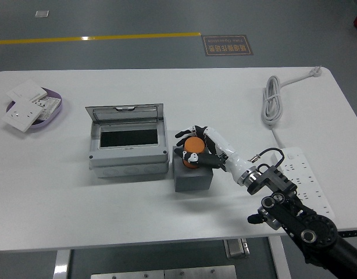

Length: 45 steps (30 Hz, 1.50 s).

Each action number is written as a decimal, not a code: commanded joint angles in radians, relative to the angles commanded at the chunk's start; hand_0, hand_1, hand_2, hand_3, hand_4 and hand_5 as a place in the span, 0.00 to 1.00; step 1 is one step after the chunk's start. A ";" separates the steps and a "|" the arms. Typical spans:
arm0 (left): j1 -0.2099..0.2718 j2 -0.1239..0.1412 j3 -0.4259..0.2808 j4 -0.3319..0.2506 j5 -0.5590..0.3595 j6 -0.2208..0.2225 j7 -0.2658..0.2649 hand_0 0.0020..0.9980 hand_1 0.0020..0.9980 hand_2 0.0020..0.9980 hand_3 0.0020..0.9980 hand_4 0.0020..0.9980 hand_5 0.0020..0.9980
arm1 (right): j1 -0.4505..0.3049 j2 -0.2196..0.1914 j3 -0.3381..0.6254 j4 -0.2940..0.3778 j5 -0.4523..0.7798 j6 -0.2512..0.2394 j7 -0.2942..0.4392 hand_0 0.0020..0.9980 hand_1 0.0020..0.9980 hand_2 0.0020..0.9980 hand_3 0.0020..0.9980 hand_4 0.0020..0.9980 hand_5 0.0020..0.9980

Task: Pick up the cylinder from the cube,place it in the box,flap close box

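White table (79, 203) on grey floor. Right hand (197, 146) has its fingers curled around the orange cylinder (193, 148), which sits on top of the grey cube (192, 178). Box (128, 145) stands just left of the cube (lid flipped up, interior dark).

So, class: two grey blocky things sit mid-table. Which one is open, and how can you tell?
The grey box left of the hand is open: its flap lid stands up behind a dark opening. The grey cube is solid, with the orange cylinder on it.
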 joint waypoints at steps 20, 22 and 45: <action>-0.003 0.000 0.006 0.000 -0.005 0.000 -0.001 0.62 0.61 0.60 0.59 0.66 0.20 | -0.001 -0.001 -0.004 -0.007 -0.004 -0.017 -0.001 0.61 0.59 0.52 0.57 0.46 0.11; -0.003 0.000 0.005 0.000 -0.005 0.000 -0.001 0.62 0.61 0.60 0.59 0.66 0.20 | -0.001 -0.001 -0.007 -0.006 -0.005 -0.018 -0.002 0.55 0.55 0.49 0.53 0.38 0.00; 0.001 -0.002 -0.009 0.000 0.004 0.001 0.001 0.62 0.61 0.60 0.59 0.66 0.20 | 0.003 -0.010 -0.008 0.043 -0.010 -0.058 -0.006 0.41 0.43 0.39 0.36 0.00 0.00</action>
